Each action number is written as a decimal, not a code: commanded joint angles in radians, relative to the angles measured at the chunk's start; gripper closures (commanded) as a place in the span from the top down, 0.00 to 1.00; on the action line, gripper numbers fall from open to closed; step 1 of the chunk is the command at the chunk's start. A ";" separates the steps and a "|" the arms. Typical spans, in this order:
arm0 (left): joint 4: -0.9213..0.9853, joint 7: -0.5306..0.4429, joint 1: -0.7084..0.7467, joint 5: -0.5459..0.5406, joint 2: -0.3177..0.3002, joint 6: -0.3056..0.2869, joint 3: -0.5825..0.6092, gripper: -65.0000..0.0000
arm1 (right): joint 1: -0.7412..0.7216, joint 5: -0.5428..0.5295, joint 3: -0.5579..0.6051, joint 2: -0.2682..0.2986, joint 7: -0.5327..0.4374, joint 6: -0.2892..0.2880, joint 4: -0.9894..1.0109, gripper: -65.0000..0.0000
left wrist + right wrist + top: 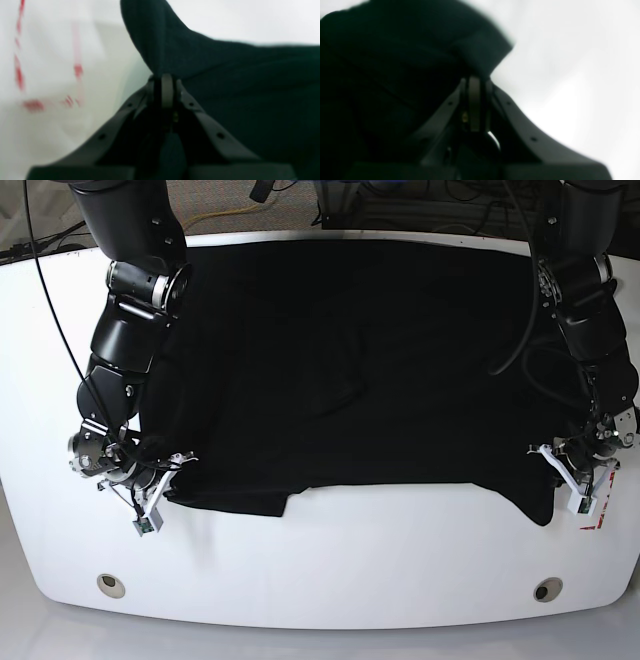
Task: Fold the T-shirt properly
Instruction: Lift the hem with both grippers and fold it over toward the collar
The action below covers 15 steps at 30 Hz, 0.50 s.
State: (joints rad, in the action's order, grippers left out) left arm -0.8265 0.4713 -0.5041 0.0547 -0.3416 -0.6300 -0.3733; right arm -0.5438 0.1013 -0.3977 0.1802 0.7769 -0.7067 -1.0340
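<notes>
T-shirt: one black T-shirt (350, 370) is being seen spread flat over the white surface (330, 570), lying between the two sets of jaws and stretching away from them toward the far edge.
Left jaws: the left gripper (166, 80) is being held clenched on the T-shirt (225, 82); a fold of black cloth is being pinched at its tips and is rising above them.
Right jaws: the right gripper (475, 81) is being held clenched on the T-shirt (402, 62); the cloth is bunching up just past its tips.
Placement: in the base view the left gripper (572, 478) is being seen at the shirt's near corner on one side, the right gripper (160, 478) at the near corner on the other.
Surroundings: red dashed marks (20, 75) are being seen on the surface beside the left jaws, blurred; two round holes (111, 584) are being seen near the surface's front edge, nearer than both jaws.
Obstructions: black cables (520, 290) are being draped over the shirt behind the left jaws; nothing is being seen between the two sets of jaws but cloth.
Count: one shirt, two arms, two holes.
</notes>
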 commanded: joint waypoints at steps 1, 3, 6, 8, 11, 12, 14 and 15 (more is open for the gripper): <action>-0.170 0.048 -0.008 -0.017 0.012 -0.055 -0.023 0.00 | -0.006 -0.012 -0.002 0.017 0.052 0.009 -0.150 0.00; -0.276 0.103 0.034 -0.016 0.026 -0.067 -0.065 0.00 | 0.015 -0.012 -0.002 0.012 0.111 0.009 -0.249 0.00; -0.391 0.171 0.083 -0.016 0.037 -0.068 -0.080 0.00 | 0.046 -0.012 -0.002 0.012 0.187 0.009 -0.363 0.00; -0.465 0.208 0.112 -0.016 0.045 -0.068 -0.082 0.00 | 0.064 -0.012 -0.002 0.011 0.244 0.009 -0.438 0.00; -0.563 0.255 0.175 -0.016 0.045 -0.068 -0.082 0.00 | 0.120 -0.012 -0.002 0.014 0.330 0.009 -0.564 0.00; -0.597 0.266 0.201 -0.016 0.045 -0.068 -0.083 0.00 | 0.144 -0.012 -0.002 0.014 0.358 0.009 -0.616 0.00; -0.649 0.271 0.247 -0.016 0.045 -0.068 -0.083 0.00 | 0.193 -0.012 -0.002 0.014 0.398 0.009 -0.694 0.00; -0.672 0.271 0.269 -0.016 0.043 -0.068 -0.083 0.00 | 0.218 -0.012 -0.004 0.012 0.413 0.009 -0.730 0.00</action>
State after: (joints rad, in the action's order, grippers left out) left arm -1.4132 0.7448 -0.2684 0.0284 -0.2752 -0.7116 -0.4503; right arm -0.3439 0.0692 -0.3946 0.1768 1.1553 -0.7059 -1.6585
